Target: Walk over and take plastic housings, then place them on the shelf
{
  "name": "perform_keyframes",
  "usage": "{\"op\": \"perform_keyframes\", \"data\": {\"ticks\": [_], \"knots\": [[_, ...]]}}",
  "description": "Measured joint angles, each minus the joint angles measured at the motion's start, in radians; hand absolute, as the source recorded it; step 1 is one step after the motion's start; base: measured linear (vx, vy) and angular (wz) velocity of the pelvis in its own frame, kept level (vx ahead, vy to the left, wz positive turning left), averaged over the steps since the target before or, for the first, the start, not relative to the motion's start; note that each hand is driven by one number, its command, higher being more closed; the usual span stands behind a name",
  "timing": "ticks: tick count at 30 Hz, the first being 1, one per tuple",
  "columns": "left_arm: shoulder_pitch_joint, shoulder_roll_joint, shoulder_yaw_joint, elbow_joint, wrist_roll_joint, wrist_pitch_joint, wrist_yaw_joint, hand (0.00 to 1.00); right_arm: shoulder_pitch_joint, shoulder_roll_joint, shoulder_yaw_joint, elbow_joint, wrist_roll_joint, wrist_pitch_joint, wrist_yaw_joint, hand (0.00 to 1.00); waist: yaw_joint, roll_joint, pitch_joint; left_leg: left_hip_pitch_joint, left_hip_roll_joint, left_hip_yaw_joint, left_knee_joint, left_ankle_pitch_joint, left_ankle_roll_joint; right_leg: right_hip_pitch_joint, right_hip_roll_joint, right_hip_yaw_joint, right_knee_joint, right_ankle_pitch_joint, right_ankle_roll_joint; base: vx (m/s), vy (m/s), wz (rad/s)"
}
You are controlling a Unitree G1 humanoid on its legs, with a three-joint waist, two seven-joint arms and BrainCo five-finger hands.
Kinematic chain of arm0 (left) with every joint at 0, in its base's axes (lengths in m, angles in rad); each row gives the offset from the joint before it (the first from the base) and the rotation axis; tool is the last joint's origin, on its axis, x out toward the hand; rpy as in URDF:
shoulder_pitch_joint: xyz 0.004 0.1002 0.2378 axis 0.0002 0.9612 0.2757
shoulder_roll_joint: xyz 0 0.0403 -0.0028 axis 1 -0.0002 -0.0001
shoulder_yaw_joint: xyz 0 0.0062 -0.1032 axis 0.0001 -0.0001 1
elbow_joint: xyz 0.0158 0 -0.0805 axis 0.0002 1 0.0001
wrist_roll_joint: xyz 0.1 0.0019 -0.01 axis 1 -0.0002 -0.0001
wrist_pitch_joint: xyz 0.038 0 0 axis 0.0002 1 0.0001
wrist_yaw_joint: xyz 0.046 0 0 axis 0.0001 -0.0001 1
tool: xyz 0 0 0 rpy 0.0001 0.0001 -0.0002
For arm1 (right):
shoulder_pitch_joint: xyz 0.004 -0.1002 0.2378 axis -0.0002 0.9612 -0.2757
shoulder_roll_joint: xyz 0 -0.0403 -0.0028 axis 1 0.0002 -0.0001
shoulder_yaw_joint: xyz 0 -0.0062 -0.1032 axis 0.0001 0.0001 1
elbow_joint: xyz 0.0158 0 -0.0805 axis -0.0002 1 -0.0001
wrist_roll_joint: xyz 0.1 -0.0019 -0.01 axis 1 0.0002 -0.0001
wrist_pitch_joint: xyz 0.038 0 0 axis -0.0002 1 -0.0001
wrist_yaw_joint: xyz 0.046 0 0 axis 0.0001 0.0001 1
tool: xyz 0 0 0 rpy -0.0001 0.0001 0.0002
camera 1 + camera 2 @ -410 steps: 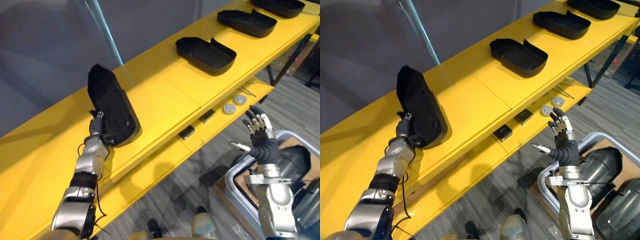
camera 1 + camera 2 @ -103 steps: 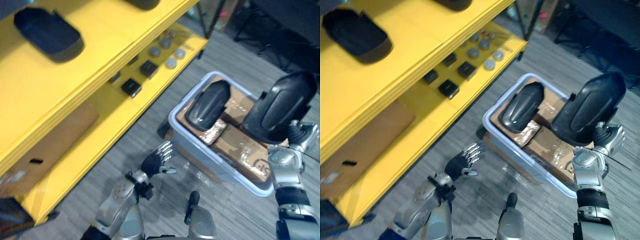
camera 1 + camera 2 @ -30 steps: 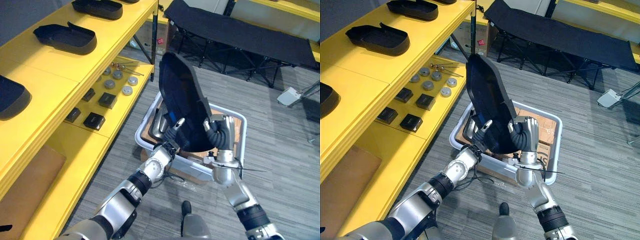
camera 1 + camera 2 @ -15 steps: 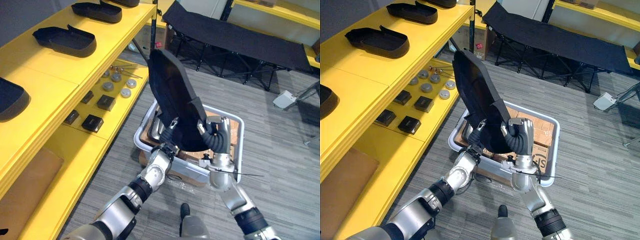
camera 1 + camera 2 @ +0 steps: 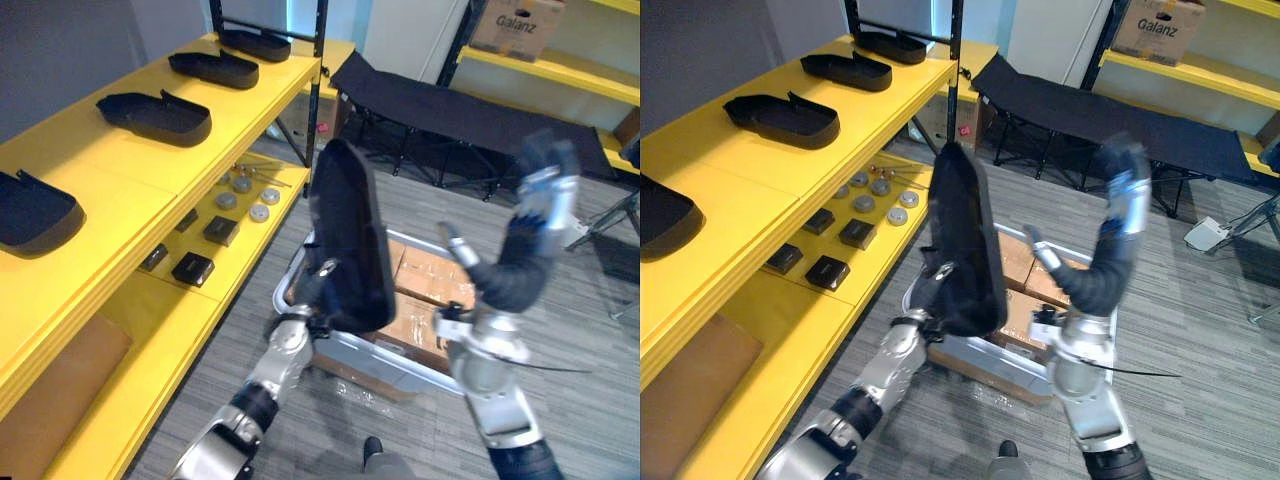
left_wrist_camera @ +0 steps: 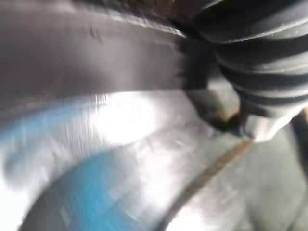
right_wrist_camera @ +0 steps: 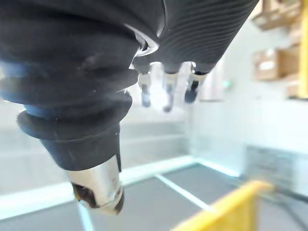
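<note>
Housing (image 5: pixel 345 240) upright in left hand (image 5: pixel 316 292); wrist view shows right hand (image 7: pixel 192 38) splayed.

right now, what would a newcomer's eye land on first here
The tall black housing stands upright mid-scene, gripped low down by the left robot hand above a grey bin. Beside it the right robot hand is raised, open and empty. On the left, a yellow shelf carries a row of similar housings.
</note>
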Motion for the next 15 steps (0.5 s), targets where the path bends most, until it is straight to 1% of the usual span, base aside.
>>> {"op": "perform_keyframes", "data": {"ticks": [2,3,4,6,7,8,9,11,13,15], "knots": [[0.064,0.020,0.050,-0.046,0.072,-0.003,0.048,1.00,0.044,-0.008,-0.050,-0.028,0.097,0.011,0.084,0.00,0.003,0.010,-0.007,0.001,0.000,0.002,-0.002,0.000,-0.001,0.000,0.001,0.001,-0.002,0.000,0.000,-0.02,-0.001,-0.02],[0.090,0.026,0.070,-0.068,0.092,-0.010,0.070,1.00,0.074,-0.008,-0.065,-0.030,0.128,0.022,0.109,0.00,0.004,0.015,-0.010,0.002,0.000,0.003,-0.005,0.001,-0.002,-0.001,0.001,0.001,-0.003,0.000,0.000,0.00,0.000,0.00],[0.105,0.028,0.082,-0.082,0.106,-0.013,0.081,1.00,0.097,-0.008,-0.074,-0.029,0.144,0.032,0.120,0.00,0.004,0.018,-0.011,0.002,0.000,0.004,-0.008,0.001,-0.002,-0.001,0.001,0.001,-0.004,0.000,0.001,0.00,0.000,0.00],[0.166,0.039,0.131,-0.143,0.110,-0.034,0.114,1.00,0.193,0.001,-0.097,-0.024,0.187,0.073,0.147,0.00,0.000,0.031,-0.020,0.002,0.000,0.009,-0.016,0.002,-0.003,-0.003,0.004,0.003,-0.016,0.006,0.003,-0.01,-0.003,-0.05],[0.176,0.039,0.143,-0.151,0.110,-0.044,0.122,1.00,0.215,0.008,-0.107,-0.020,0.186,0.083,0.145,0.00,0.000,0.034,-0.022,0.002,0.000,0.013,-0.018,0.002,-0.003,-0.004,0.004,0.005,-0.021,0.008,0.003,0.00,-0.001,-0.09],[0.193,0.037,0.160,-0.167,0.110,-0.058,0.129,1.00,0.243,0.023,-0.120,-0.009,0.185,0.102,0.144,0.00,-0.003,0.039,-0.025,0.002,0.000,0.017,-0.020,0.002,-0.003,-0.006,0.004,0.008,-0.024,0.010,0.003,0.00,0.000,-0.09],[0.211,0.037,0.177,-0.194,0.110,-0.073,0.148,1.00,0.287,0.054,-0.134,0.027,0.186,0.123,0.131,0.00,-0.007,0.047,-0.029,0.002,0.000,0.020,-0.024,0.003,-0.005,-0.008,0.006,0.010,-0.028,0.011,0.002,0.01,-0.002,-0.07],[0.234,0.030,0.191,-0.248,0.110,-0.087,0.165,1.00,0.338,0.095,-0.149,0.096,0.186,0.143,0.106,0.00,-0.011,0.053,-0.033,0.003,0.000,0.023,-0.027,0.004,-0.005,-0.009,0.007,0.013,-0.032,0.013,0.001,0.01,-0.002,-0.05],[0.271,0.019,0.198,-0.340,0.113,-0.100,0.203,1.00,0.390,0.144,-0.153,0.177,0.194,0.148,0.093,0.00,-0.012,0.057,-0.035,0.003,0.000,0.030,-0.028,0.003,-0.005,-0.013,0.007,0.019,-0.034,0.013,0.001,0.00,0.000,-0.07],[0.303,0.000,0.207,-0.420,0.124,-0.101,0.238,1.00,0.430,0.184,-0.150,0.224,0.204,0.152,0.090,0.00,-0.011,0.062,-0.033,0.001,0.000,0.037,-0.029,0.002,-0.005,-0.016,0.008,0.024,-0.035,0.013,0.001,-0.01,0.000,-0.08]]}}
